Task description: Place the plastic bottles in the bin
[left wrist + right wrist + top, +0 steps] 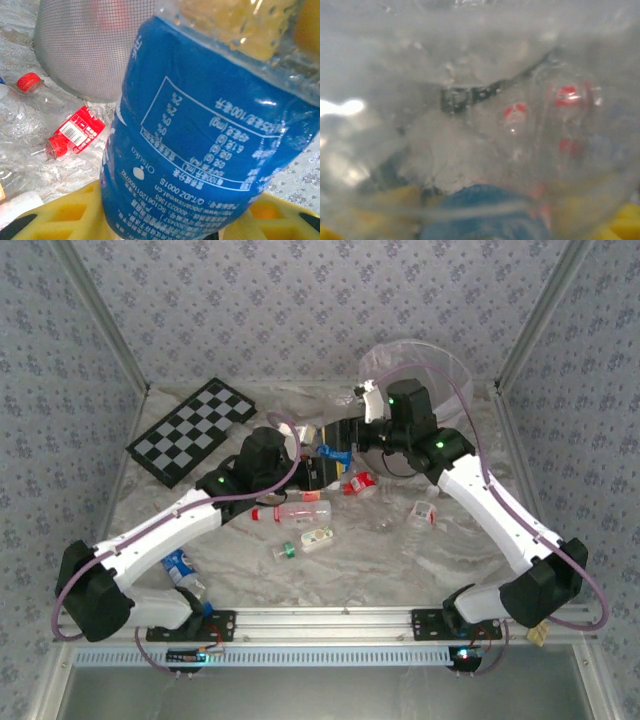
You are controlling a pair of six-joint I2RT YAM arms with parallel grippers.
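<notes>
The task is partly done at most: the left gripper (328, 468) is clamped on a blue-labelled bottle (200, 140) near the bin (430, 355), the right gripper (345, 438) is partly open (clear plastic blurs its camera), and several bottles (300, 512) lie on the table (480, 560).

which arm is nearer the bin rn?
Right. The right arm has its wrist just in front of the bin; the left arm ends mid-table, left of and short of the bin, holding a blue-labelled bottle.
</notes>
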